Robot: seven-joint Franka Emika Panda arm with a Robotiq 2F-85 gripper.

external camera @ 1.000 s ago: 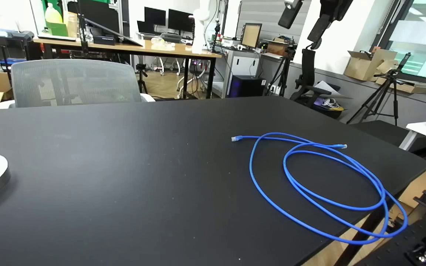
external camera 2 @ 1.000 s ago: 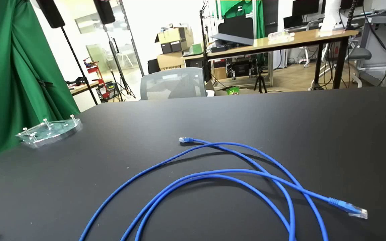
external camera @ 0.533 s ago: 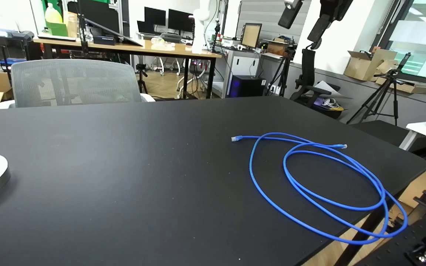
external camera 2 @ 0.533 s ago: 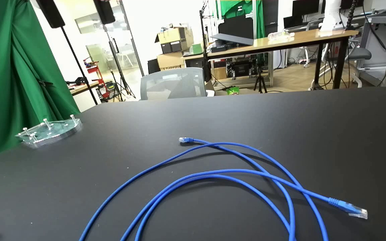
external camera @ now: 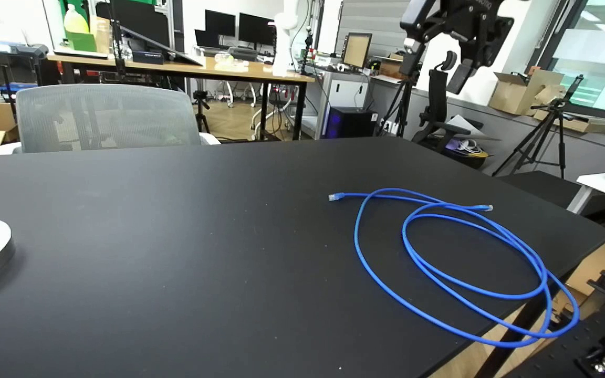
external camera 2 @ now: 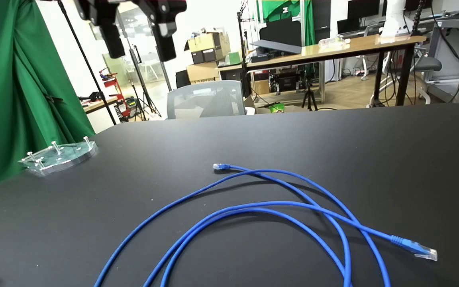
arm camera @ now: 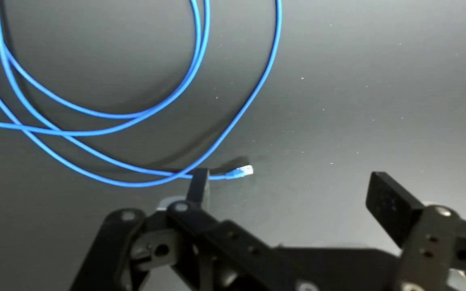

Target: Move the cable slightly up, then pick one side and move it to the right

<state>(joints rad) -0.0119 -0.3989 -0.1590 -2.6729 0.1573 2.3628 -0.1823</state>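
While my black, jointed, two-fingered pincer [external camera: 433,76] hung at the top of the frame in both exterior views, well above the matte black tabletop [external camera: 176,236], its jaws stood spread wide. My wrist view showed both blocky black fingers [arm camera: 392,208] far apart in the lower half of the picture, tabletop showing between their tips. Below me the long, thin, bright blue cable [external camera 2: 277,203] lay in loose, overlapping loops, well apart from my pincer in both exterior views. It took up the right of the frame in an exterior view, and at the lower right its loops reached past the tabletop's edge. In the wrist view I saw it across the upper left, running out at the top and left borders. One clear-tipped blue plug [arm camera: 239,173] showed near the centre there, to the right of my leftmost fingertip, which hid a short stretch of cable from view. A second clear-tipped blue plug [external camera 2: 414,246] lay at the lower right in an exterior view. At the left of the frame in an exterior view, a see-through slab [external camera 2: 68,154] with upright bolts [external camera 2: 56,148] sat on the tabletop near a green cloth curtain [external camera 2: 10,99]. A grey mesh-backed chair [external camera: 108,118] stood beyond the tabletop's far edge in both exterior views.
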